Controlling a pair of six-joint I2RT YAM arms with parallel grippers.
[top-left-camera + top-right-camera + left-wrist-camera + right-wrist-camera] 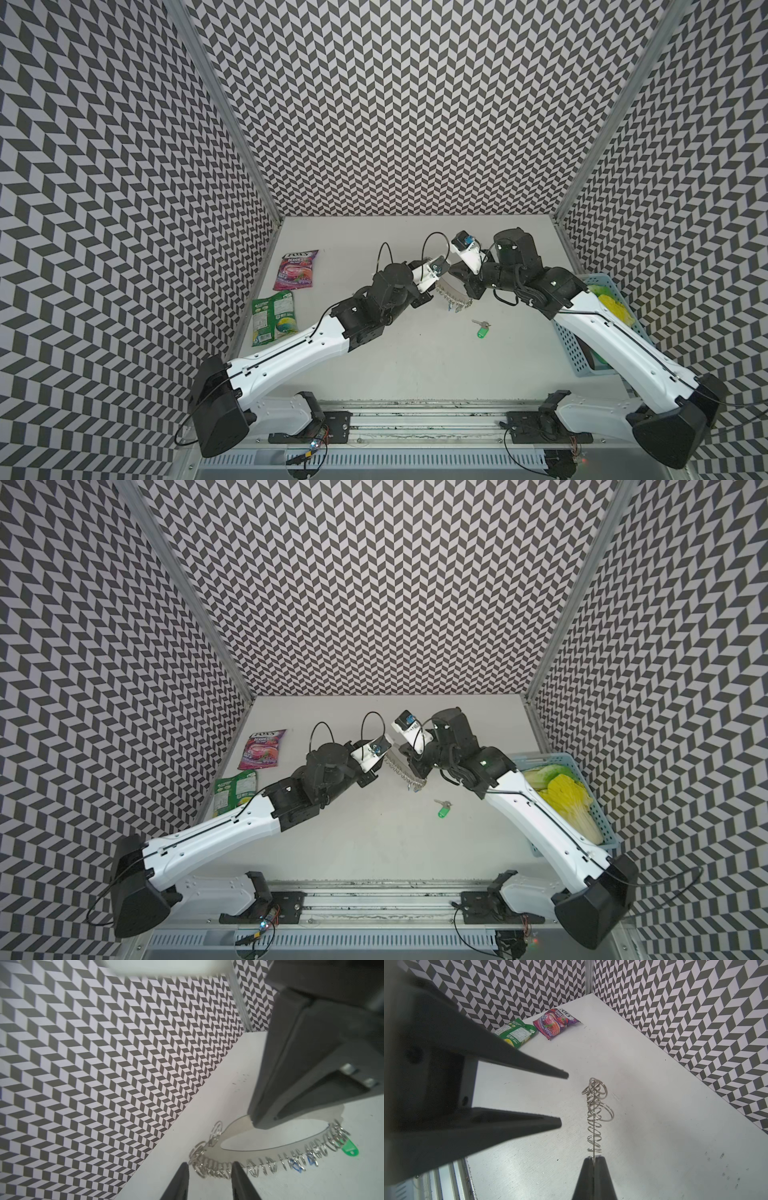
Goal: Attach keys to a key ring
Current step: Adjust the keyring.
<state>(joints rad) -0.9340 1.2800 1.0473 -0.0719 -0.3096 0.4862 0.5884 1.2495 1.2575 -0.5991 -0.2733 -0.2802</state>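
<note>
The green-tagged key (443,809) lies on the table (374,837) near the key ring (409,777).

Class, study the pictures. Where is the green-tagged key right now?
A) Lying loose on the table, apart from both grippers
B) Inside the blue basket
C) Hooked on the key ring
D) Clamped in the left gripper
A: in both top views the green-tagged key lies free on the table, while the right gripper is shut on the key ring and the left gripper is open and holds nothing.
</note>
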